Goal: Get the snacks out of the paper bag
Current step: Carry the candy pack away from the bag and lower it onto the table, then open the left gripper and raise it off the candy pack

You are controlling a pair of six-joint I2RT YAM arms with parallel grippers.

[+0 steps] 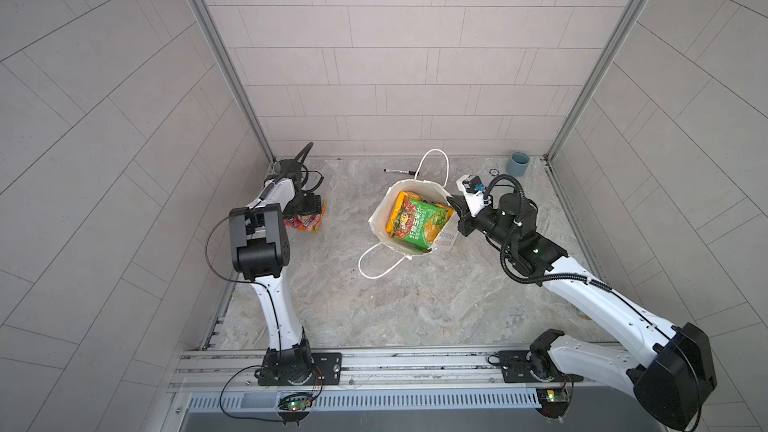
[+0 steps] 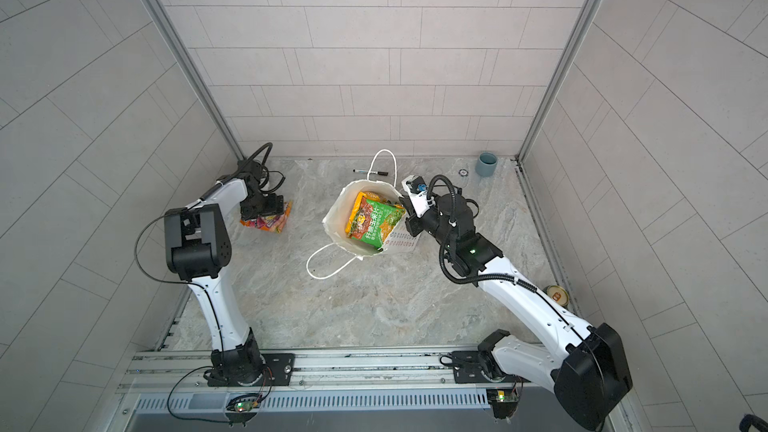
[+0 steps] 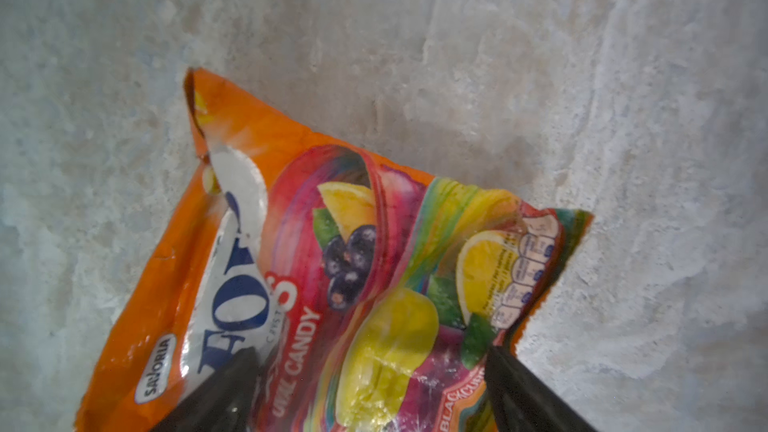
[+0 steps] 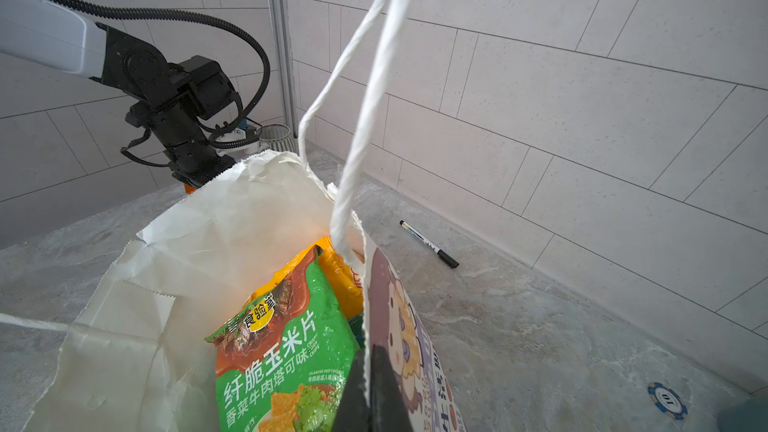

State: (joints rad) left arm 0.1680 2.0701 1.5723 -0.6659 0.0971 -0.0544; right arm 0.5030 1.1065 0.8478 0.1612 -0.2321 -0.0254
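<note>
The white paper bag point(image 1: 383, 211) point(image 2: 336, 214) stands open mid-table. Inside it a green snack packet point(image 1: 420, 223) point(image 4: 291, 351) lies over a yellow-orange one point(image 1: 400, 202). My right gripper point(image 1: 454, 204) point(image 4: 368, 353) is shut on the bag's right rim, one finger inside and one on the cartoon-girl face point(image 4: 399, 326). At the far left an orange-and-magenta candy packet point(image 1: 311, 225) point(image 3: 332, 263) lies flat on the table. My left gripper point(image 1: 308, 206) point(image 3: 370, 353) hovers just over it, open, its fingers point(image 3: 226, 388) spread wide over the packet.
A black marker pen point(image 1: 401, 171) lies behind the bag near the back wall. A blue-grey cup point(image 1: 517, 164) stands in the back right corner, with a blue poker chip point(image 4: 667, 400) near it. A ribbed bowl point(image 4: 274, 137) sits back left. A tin point(image 2: 557, 295) stands by the right wall.
</note>
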